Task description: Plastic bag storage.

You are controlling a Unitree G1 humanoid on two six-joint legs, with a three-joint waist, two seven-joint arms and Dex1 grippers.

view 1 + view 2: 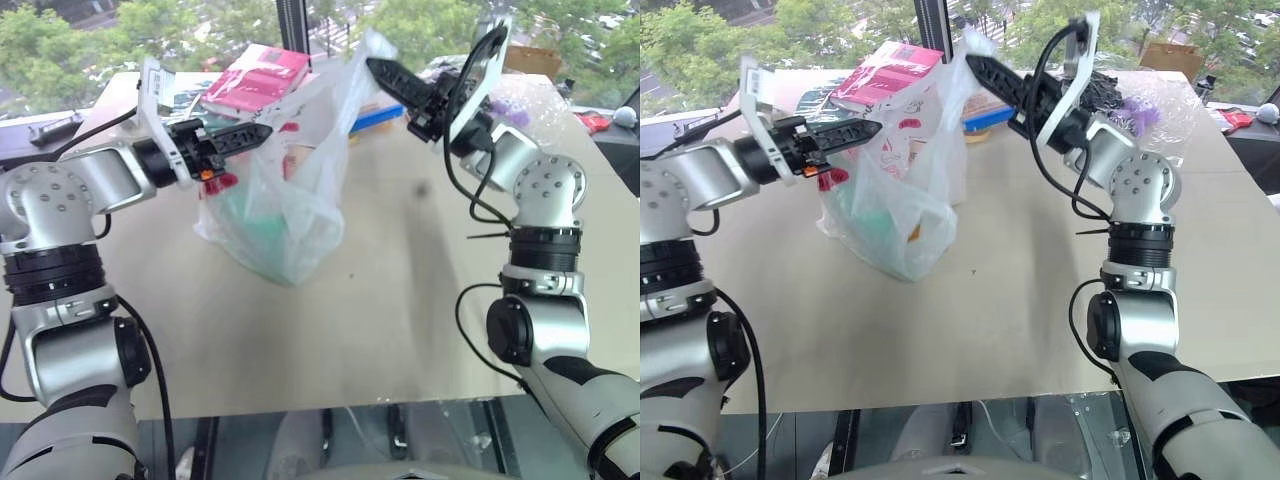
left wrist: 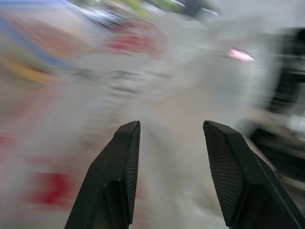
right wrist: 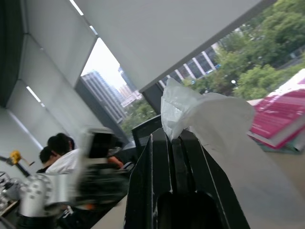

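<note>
- Right gripper (image 1: 975,65) clamped on a top corner of the plastic bag (image 1: 895,195), film bunched above the fingertips (image 3: 177,138).
- Bag hanging long and slack down from that pinch, bottom resting on the table (image 1: 970,320).
- Left gripper (image 1: 255,135) parted, empty, level beside the bag's upper edge.
- Free rim just ahead of the left pads (image 2: 125,167); probably nearest for the next grab.

Both arms raised; right gripper (image 3: 178,138) clamped shut, left gripper (image 2: 171,138) fingers parted
</note>
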